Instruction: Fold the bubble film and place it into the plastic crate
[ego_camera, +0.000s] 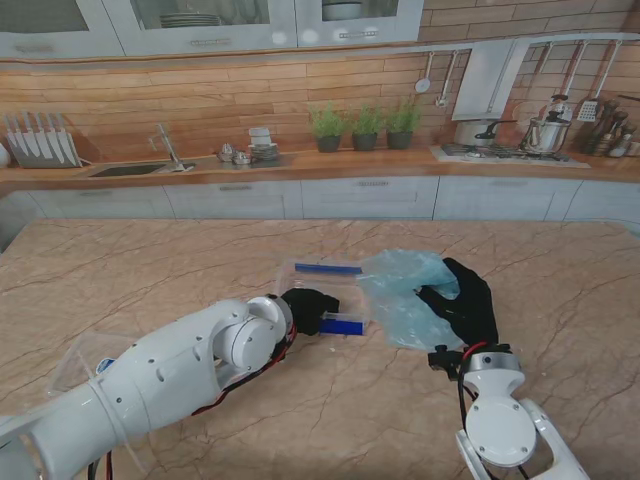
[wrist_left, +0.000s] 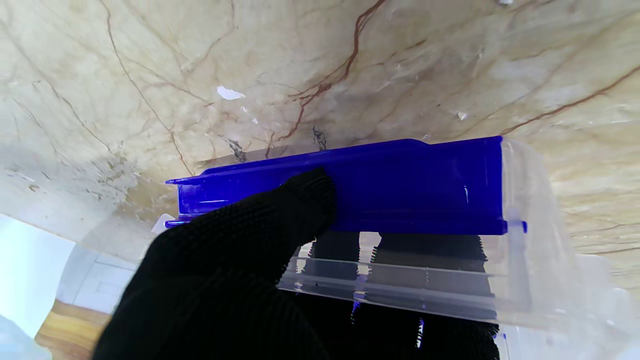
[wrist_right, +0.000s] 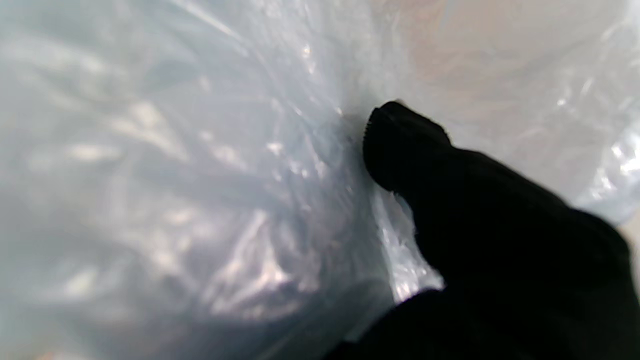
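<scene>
The clear plastic crate (ego_camera: 322, 283) with blue handles lies in the middle of the table. My left hand (ego_camera: 308, 306) is part open around its nearer blue handle (wrist_left: 400, 185), thumb on top and fingers inside the clear wall. The pale blue bubble film (ego_camera: 408, 296) is held up crumpled off the table just to the right of the crate, partly over its right edge. My right hand (ego_camera: 462, 300) grips the film's right side, fingers curled into it. In the right wrist view the film (wrist_right: 200, 175) fills the frame and one black-gloved finger (wrist_right: 400, 140) presses into it.
A clear plastic lid or sheet (ego_camera: 90, 362) lies on the marble table (ego_camera: 150, 270) under my left forearm (ego_camera: 170, 375). A kitchen counter with a sink, potted plants and a stove runs along the far wall.
</scene>
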